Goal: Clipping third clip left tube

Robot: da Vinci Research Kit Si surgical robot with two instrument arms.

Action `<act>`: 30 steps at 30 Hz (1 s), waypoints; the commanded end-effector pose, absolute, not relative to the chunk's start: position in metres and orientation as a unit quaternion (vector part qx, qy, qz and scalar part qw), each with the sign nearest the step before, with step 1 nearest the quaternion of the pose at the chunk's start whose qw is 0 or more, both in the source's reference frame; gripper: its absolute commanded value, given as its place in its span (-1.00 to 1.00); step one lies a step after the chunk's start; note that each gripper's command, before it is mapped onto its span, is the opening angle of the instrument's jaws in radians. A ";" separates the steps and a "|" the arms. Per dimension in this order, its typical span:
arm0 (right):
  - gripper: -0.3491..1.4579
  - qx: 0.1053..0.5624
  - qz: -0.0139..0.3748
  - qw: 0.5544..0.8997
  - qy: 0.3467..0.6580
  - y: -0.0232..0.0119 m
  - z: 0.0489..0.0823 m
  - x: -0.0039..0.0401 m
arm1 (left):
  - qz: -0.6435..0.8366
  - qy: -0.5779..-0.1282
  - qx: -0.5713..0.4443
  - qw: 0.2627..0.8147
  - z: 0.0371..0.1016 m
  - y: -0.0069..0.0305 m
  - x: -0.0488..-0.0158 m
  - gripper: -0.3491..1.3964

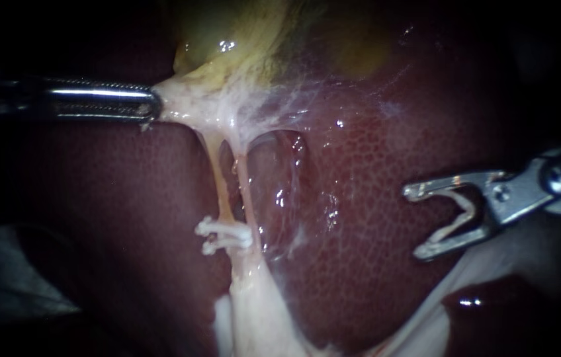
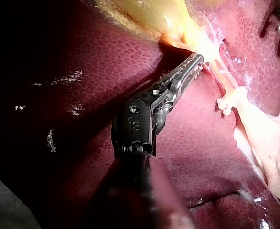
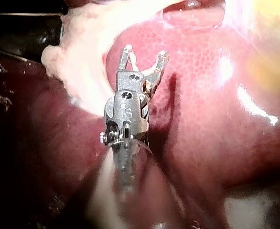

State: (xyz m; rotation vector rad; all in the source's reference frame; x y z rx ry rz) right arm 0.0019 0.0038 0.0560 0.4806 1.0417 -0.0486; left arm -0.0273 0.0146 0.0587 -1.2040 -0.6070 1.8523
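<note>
Left instrument [image 1: 153, 106]: we are seeing it coming in from the left of the endoscope view; its jaws are closing on the pale tissue [image 1: 184, 106] at the narrow end of the gallbladder, clamped with the tissue between them.
Gallbladder [image 1: 234, 33]: it is lying yellowish above the pale strands, which are stretching taut towards the left instrument.
Left tube [image 1: 217, 178]: it is running down from the held tissue over the liver, just beside the right tube [image 1: 245, 192], with a narrow gap between them.
Clips [image 1: 222, 233]: white ones are sitting across the lower part of the left tube; we are counting two, though the glare is making that uncertain.
Right instrument [image 1: 413, 222]: it is entering from the right and hovering over the liver, well apart from both tubes.
Right jaws: they are standing wide apart; a loaded clip [image 1: 460, 199], a pale V, is resting against both inner faces, so we are reading them as holding it.
Liver [image 1: 373, 152]: dark red and mottled, it is lying under everything.
</note>
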 end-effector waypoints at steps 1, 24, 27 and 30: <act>-0.06 0.230 -0.018 0.838 0.495 0.0037 0.0559 0.0028 | 0.737 -0.241 -0.478 0.413 0.0587 0.0146 -0.0273 -1.00; -0.06 0.300 0.056 0.794 0.526 0.0055 0.0573 0.0184 | 0.737 -0.241 -0.478 0.413 0.0586 0.0146 -0.0273 -1.00; -0.07 0.306 0.059 0.788 0.531 0.0058 0.0583 0.0188 | 0.737 -0.241 -0.478 0.413 0.0586 0.0145 -0.0273 -1.00; -0.07 0.308 0.062 0.787 0.531 0.0060 0.0597 0.0190 | 0.737 -0.240 -0.478 0.413 0.0585 0.0145 -0.0274 -1.00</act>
